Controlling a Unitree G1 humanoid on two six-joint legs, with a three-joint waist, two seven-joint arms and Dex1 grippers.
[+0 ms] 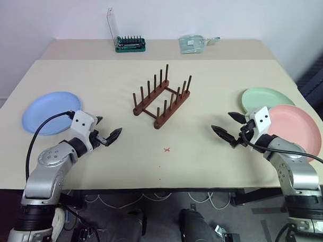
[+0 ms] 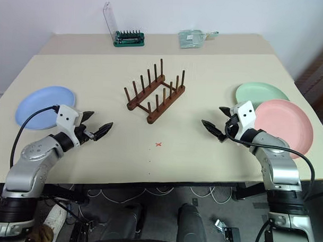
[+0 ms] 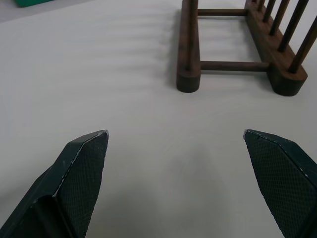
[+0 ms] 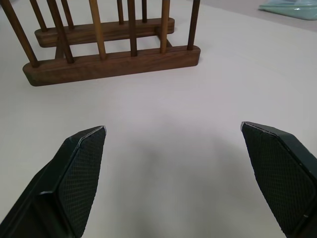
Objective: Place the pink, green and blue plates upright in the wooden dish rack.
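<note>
Both arms extended forward and angled inward toward each other, wrists close to level. Left gripper [image 1: 106, 131] with fingers spread wide, holding nothing. Right gripper [image 1: 229, 125] likewise spread wide and empty, fingertips [image 4: 81, 163] well apart.

1. Wooden dish rack [image 1: 162, 98] stands mid-table [image 1: 203, 154], set diagonally, no plates in it.
2. Blue plate [image 1: 50, 112] lies flat near the table's left edge.
3. Green plate [image 1: 266, 98] lies flat at right; pink plate [image 1: 291, 128] just nearer, overlapping its near rim.
4. Left gripper [image 1: 107, 133] hovers right of the blue plate, near-left of the rack, jaws spread.
5. Right gripper [image 1: 229, 125] hovers left of the pink plate, near-right of the rack, jaws spread.
6. Tool holder [image 1: 129, 43] sits far left of centre; plastic bag [image 1: 195, 42] far, to its right.
7. Small cross mark [image 1: 167, 150] on the table, nearer than the rack.
</note>
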